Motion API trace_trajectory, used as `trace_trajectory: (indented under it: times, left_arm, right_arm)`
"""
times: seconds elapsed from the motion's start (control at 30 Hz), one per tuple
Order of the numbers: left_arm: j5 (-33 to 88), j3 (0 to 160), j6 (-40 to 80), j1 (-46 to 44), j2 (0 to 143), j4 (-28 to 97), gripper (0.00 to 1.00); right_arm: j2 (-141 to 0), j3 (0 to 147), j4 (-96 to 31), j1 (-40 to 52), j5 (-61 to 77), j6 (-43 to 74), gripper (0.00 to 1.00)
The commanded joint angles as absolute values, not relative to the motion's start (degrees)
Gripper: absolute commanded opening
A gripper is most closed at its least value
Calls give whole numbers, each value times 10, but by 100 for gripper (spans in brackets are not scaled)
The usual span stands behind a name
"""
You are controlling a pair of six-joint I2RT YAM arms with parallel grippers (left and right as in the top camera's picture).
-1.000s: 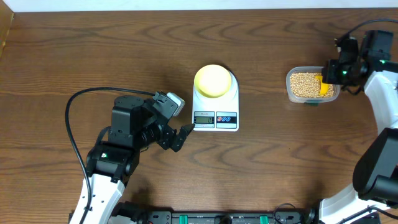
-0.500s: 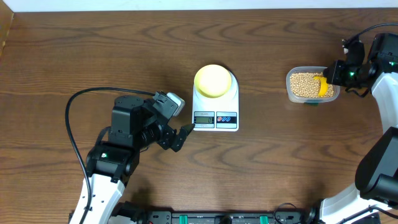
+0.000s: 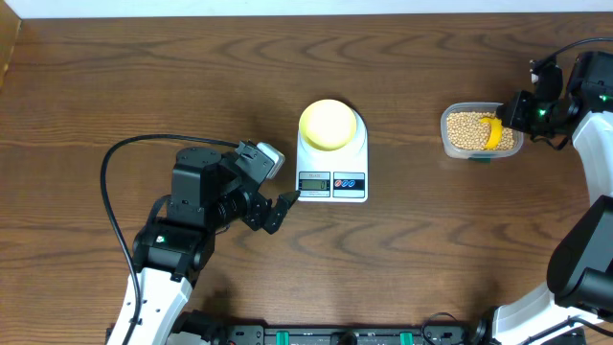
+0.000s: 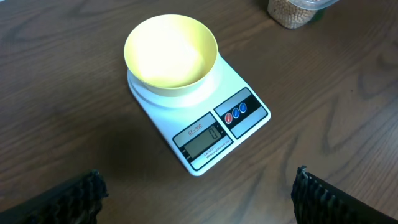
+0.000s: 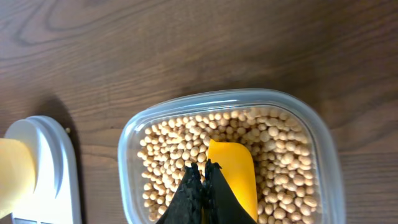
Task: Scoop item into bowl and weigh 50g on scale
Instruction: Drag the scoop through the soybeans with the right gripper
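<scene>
While my right claw (image 5: 200,167) is clamped on the bright yellow plastic scoop (image 5: 233,168) in small tan beans (image 5: 174,155) ahead, a jerky lift could spill them outside the clear plastic tub (image 5: 125,149).

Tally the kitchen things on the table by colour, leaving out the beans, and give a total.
Yellow: 2, the bowl and the scoop
White: 1, the scale
Clear: 1, the container
Total: 4
</scene>
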State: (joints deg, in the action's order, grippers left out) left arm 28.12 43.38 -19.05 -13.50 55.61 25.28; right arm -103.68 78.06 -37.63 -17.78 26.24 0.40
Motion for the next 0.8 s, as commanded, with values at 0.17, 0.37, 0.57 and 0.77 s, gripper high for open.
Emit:
trace_trajectory:
  times: [0.17, 0.37, 0.57, 0.77]
  left_arm:
    - [278, 429, -183, -132, 557, 252, 98]
    - [278, 429, -183, -132, 557, 252, 98]
    - [278, 429, -183, -132, 557, 252, 98]
    - [278, 429, -183, -132, 557, 252, 98]
  right_arm:
    - [-1046, 782, -377, -180, 319, 17, 1]
    - [-1047, 782, -377, -184, 319, 17, 1]
    - [-1057, 782, -380, -193, 324, 17, 1]
    - [-1061, 782, -379, -208, 343, 17, 1]
